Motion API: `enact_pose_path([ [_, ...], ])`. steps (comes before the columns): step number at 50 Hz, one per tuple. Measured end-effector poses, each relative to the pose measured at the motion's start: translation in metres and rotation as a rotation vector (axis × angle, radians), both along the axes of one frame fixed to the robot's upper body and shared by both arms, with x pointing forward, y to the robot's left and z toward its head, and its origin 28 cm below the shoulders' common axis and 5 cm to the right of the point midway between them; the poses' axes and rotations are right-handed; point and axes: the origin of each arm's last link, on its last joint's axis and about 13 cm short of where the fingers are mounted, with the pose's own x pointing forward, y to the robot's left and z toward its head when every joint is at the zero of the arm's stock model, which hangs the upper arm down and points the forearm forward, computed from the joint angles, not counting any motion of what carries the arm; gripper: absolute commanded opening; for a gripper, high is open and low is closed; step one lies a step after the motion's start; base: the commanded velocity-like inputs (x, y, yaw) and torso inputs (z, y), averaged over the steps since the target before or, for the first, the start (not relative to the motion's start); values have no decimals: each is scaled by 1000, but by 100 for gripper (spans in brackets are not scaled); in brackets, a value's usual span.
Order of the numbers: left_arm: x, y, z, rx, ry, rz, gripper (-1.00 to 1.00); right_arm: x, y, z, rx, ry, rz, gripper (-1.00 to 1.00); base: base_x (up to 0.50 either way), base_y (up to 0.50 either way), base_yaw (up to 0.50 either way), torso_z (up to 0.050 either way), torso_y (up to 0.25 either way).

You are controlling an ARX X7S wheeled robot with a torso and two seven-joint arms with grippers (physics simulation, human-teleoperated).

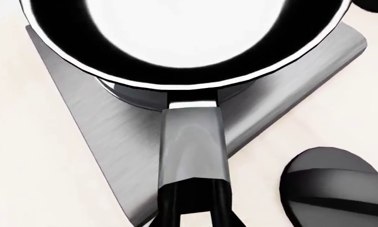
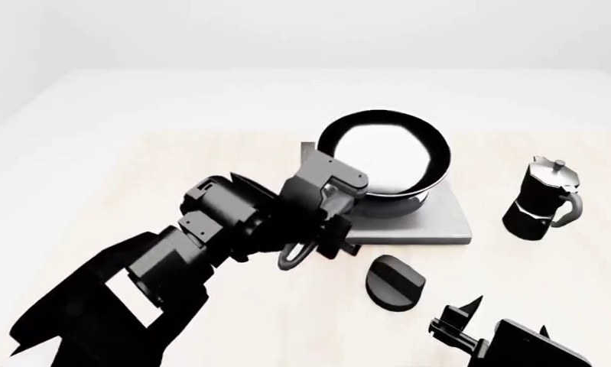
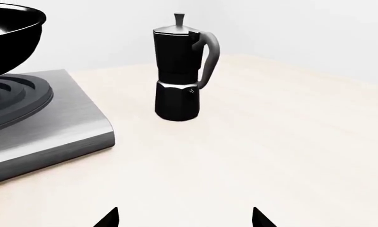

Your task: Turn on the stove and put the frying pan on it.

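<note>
The frying pan [image 2: 385,153], black with a bright shiny inside, is over the ring burner of the stove [image 2: 443,225], a flat grey metal plate. My left gripper [image 2: 331,208] is shut on the pan's long grey handle [image 1: 194,146], with one dark finger on each side of its end. In the left wrist view the frying pan [image 1: 182,38] covers most of the stove [image 1: 107,127]. The stove's round black knob [image 2: 395,281] lies on the table in front of the plate. My right gripper [image 3: 183,220] is open over bare table, holding nothing.
A black moka pot [image 2: 542,200] stands upright on the table to the right of the stove, also seen as the moka pot [image 3: 179,71] ahead of the right gripper. The pale table runs wide to the left and back.
</note>
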Motion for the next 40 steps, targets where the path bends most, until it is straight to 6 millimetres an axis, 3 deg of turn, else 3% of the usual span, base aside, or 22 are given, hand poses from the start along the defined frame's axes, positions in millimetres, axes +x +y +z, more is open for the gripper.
enact_pose_path([
  [40,0,2,-26,24,12,17,-100,0,0,0,-1,-1,3,100,0,0,0,1,2],
])
